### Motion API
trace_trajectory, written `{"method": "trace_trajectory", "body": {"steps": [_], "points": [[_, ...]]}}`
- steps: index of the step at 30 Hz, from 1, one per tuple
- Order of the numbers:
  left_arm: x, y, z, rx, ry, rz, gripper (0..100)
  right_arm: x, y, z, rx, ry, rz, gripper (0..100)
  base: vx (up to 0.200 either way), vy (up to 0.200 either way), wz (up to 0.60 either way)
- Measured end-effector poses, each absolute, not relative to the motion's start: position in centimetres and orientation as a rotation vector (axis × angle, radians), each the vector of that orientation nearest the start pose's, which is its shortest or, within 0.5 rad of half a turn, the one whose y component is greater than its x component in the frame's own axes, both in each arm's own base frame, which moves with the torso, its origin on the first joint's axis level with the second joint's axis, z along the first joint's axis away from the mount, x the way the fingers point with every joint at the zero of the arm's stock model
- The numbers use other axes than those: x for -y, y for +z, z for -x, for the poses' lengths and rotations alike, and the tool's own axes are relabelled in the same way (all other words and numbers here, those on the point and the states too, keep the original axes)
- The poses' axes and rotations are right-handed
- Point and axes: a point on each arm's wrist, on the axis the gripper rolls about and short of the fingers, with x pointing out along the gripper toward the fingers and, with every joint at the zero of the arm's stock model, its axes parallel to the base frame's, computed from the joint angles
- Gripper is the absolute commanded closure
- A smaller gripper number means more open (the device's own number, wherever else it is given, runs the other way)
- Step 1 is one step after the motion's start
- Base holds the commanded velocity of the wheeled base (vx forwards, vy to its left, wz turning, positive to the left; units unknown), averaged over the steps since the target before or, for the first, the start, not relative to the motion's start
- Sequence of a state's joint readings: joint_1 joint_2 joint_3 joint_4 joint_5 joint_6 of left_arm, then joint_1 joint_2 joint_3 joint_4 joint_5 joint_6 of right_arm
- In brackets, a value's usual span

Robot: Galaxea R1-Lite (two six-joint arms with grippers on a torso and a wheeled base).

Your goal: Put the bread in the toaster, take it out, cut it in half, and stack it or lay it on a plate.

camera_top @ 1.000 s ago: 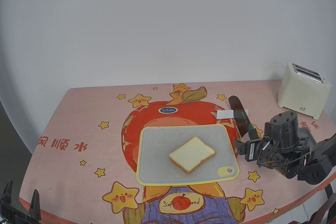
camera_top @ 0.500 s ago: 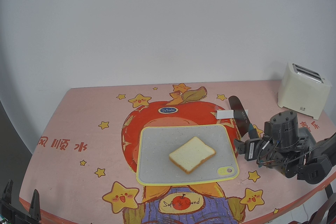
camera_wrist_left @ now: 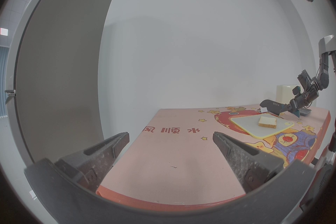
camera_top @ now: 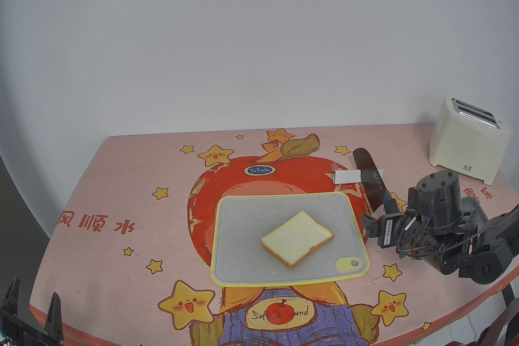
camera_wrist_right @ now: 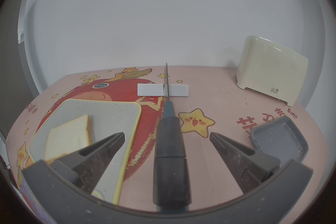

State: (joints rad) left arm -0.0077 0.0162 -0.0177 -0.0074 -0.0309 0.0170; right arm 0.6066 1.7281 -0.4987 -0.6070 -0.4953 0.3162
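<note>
The right pincer [camera_wrist_right: 166, 135] stands spread astride the handle of the knife [camera_wrist_right: 170, 151], apparently to pinch it, while the bread [camera_top: 297, 238] lies flat on the board [camera_top: 240, 250] for halving

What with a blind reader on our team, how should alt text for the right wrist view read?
The right tool is open, its fingers either side of a knife whose blade crosses a white block. A bread slice lies on a cutting board; a toaster and grey dish stand on the table.
</note>
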Motion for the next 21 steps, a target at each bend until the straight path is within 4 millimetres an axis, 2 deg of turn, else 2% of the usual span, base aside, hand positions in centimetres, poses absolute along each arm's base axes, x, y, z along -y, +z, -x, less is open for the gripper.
{"method": "trace_trajectory", "body": {"steps": [6,7,21], "points": [[0.05,8.15,2.29,0.009,-0.038,-0.017,0,-13.83,9.87,-21.76,-0.539,0.023,0.017,0,0.000,0.000,0.00],[0.05,8.15,2.29,0.009,-0.038,-0.017,0,-13.82,9.85,-21.75,-0.539,0.023,0.018,100,0.000,0.000,0.00],[0.05,8.15,2.29,0.009,-0.038,-0.017,0,-13.77,9.84,-21.73,-0.541,0.022,0.020,100,0.000,0.000,0.00]]}}
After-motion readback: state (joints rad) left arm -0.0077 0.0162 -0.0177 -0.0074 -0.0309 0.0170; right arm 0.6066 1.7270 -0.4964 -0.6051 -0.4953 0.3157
